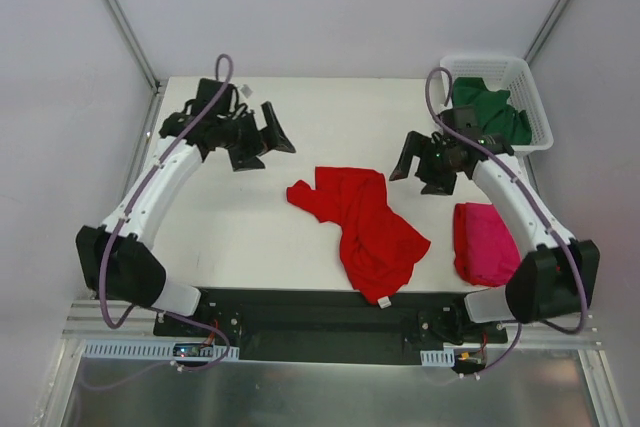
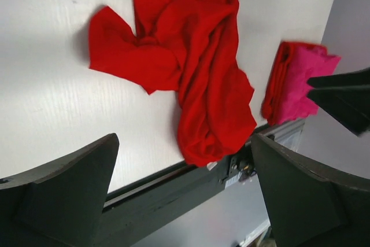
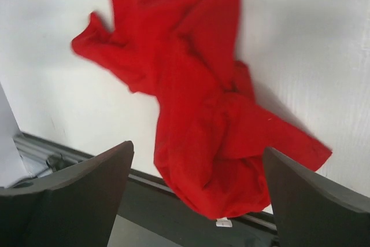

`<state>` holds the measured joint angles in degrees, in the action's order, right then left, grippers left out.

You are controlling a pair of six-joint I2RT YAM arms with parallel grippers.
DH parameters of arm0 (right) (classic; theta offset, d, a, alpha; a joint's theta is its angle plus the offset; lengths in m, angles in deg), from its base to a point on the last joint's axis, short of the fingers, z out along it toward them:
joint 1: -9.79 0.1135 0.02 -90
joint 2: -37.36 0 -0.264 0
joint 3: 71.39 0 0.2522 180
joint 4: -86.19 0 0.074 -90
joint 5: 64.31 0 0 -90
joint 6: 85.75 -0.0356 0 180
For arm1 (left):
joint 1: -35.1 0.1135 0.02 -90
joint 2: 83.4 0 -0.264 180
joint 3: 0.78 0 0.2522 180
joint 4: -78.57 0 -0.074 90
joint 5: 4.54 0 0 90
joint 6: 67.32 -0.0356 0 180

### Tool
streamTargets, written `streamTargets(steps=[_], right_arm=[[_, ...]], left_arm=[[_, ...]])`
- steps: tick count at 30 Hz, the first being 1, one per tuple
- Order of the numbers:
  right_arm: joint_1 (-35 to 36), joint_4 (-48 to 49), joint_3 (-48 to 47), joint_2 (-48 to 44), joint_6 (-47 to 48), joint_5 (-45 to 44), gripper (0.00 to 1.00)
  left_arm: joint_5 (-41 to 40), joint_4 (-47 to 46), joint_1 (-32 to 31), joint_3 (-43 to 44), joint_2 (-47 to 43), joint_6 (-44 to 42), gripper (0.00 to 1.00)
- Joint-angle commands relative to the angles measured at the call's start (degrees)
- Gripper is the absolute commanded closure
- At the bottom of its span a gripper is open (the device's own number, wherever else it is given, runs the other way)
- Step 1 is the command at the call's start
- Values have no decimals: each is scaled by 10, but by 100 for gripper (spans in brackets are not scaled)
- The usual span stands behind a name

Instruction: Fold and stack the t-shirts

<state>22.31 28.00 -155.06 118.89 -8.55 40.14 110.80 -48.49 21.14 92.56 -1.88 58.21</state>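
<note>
Red shirt is overhanging worktop's near edge. Left tool and right tool are hovering wide open, empty. Only overhead is showing green shirt.

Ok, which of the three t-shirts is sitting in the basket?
The dark green t-shirt, bunched in the white basket at the far right. The red t-shirt lies crumpled mid-table, the pink t-shirt at near right.

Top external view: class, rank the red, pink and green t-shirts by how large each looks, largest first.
1. Red t-shirt, spread out crumpled: clearly largest.
2 and 3. Pink t-shirt, folded, and green t-shirt, bunched in the basket: too alike to rank, and the right arm hides part of the green one.
</note>
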Motion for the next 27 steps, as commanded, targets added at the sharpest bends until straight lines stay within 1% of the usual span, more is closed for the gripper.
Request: streamTargets(steps=[1, 3, 4, 5, 7, 8, 10, 11, 13, 14, 15, 17, 18, 19, 20, 21, 22, 25, 27], right_arm=[[66, -46, 11, -88, 49, -46, 4], [101, -52, 46, -130, 54, -71, 4], [110, -58, 66, -144, 56, -79, 4], [125, -67, 105, -159, 59, -89, 4], [129, -77, 150, -200, 61, -93, 1], [130, -86, 193, -214, 64, -96, 1], [129, -107, 226, -261, 60, -110, 3], [133, -111, 241, -276, 52, -128, 3], [145, -133, 226, -313, 43, -140, 3], [144, -142, 222, -318, 17, -165, 3], [145, -151, 217, -321, 5, -169, 3], [145, -164, 231, -330, -41, -151, 3], [146, -161, 261, -340, -65, -126, 3], [146, -142, 280, -373, -85, -112, 3], [149, -131, 302, -391, -124, -96, 3], [150, -119, 321, -407, -141, -91, 3], [152, -99, 358, -421, -153, -87, 3], [160, -69, 408, -437, -191, -73, 5], [174, -59, 424, -443, -212, -87, 7]], left_arm=[[-36, 59, -69, 3, 57, -13, 1], [-51, 61, -90, -33, 58, -13, 1], [-53, 59, -92, -81, 54, -7, 1], [-55, 56, -92, -103, 48, -5, 1], [-54, 43, -92, -156, 39, -9, 1], [-54, 39, -92, -168, 30, -11, 1], [-39, 20, -92, -180, 24, -13, 1], [-32, 12, -92, -180, 25, -13, 1], [-7, -8, -95, -163, 40, -7, 1], [1, -9, -100, -152, 48, -6, 1], [2, -10, -106, -138, 57, -6, 1], [10, -9, -139, -91, 84, -6, 1], [13, -9, -154, -61, 94, -5, 1], [21, -9, -167, -48, 112, -3, 1], [23, -9, -192, -37, 121, 2, 1], [24, -9, -204, -24, 128, 5, 1], [26, -9, -214, -21, 140, 8, 1], [32, -11, -234, -33, 145, 16, 1], [36, -14, -234, -50, 137, 12, 1]])
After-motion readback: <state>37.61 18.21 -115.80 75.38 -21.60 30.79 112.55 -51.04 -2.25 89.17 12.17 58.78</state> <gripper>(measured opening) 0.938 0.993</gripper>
